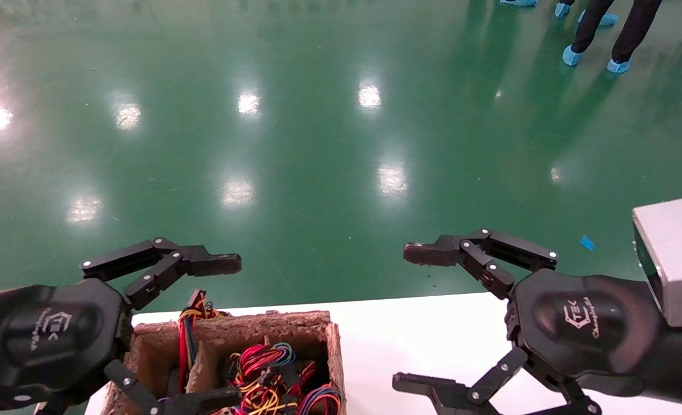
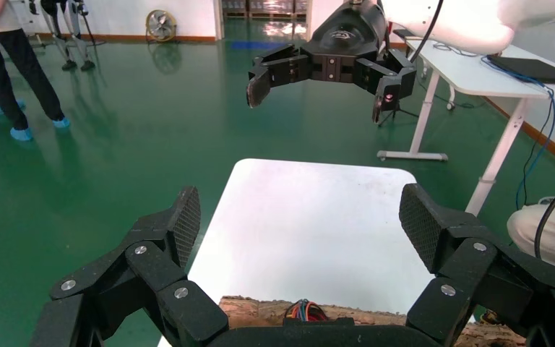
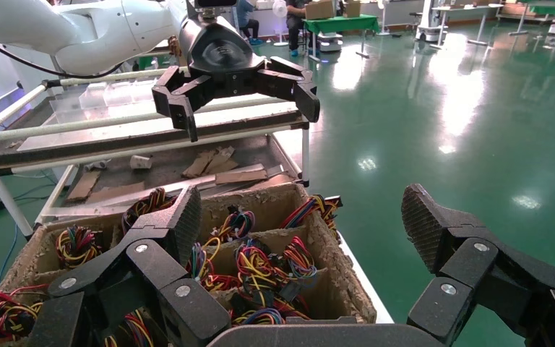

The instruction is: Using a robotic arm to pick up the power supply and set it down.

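Note:
A brown fibrous crate (image 1: 231, 324) stands at the left end of the white table (image 1: 387, 346). Its compartments hold bundles of red, yellow and black wires (image 1: 260, 363) with black connectors (image 3: 240, 269). No metal box shows under them. My left gripper (image 1: 219, 331) hangs open over the crate's left side, nothing between its fingers. Open too, my right gripper (image 1: 410, 318) hovers above bare table to the right of the crate. The left wrist view looks past its own open gripper (image 2: 303, 220) to the right gripper (image 2: 319, 97). Between the right gripper (image 3: 303, 217) fingers the wires (image 3: 260, 264) show.
Behind the crate, in the right wrist view, a metal trolley (image 3: 188, 163) carries cardboard scraps. The table's far edge drops to green floor (image 1: 329, 144). A person (image 1: 611, 29) stands far off at the back right. A white desk (image 2: 477, 72) stands beyond the right arm.

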Tool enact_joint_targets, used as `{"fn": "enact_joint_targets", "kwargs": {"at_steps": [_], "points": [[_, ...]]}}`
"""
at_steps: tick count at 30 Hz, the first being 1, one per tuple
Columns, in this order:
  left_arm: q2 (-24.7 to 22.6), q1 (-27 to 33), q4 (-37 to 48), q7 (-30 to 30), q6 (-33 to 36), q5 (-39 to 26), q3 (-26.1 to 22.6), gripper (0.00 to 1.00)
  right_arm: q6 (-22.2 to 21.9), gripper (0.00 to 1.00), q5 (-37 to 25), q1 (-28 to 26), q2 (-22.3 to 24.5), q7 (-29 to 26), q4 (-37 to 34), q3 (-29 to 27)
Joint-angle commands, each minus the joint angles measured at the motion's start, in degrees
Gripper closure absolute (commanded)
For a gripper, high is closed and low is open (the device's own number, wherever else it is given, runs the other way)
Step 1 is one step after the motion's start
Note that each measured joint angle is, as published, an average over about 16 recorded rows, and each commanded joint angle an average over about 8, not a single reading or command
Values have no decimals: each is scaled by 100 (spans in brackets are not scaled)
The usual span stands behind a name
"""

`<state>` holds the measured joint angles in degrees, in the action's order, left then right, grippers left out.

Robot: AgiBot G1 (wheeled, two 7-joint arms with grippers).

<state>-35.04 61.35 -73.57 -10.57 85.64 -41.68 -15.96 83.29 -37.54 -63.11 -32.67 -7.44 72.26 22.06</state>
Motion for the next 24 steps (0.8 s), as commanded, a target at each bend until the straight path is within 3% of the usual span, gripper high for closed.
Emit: {"fn": "enact_joint_targets", "kwargs": {"at_steps": [1, 24], "points": [[0, -1, 0, 1, 0, 1, 0, 0, 0, 0, 0, 0, 0, 0, 0, 0], [1, 3, 6, 6, 0, 5, -7, 0, 194, 0, -205, -70, -169, 80, -191, 162]]}}
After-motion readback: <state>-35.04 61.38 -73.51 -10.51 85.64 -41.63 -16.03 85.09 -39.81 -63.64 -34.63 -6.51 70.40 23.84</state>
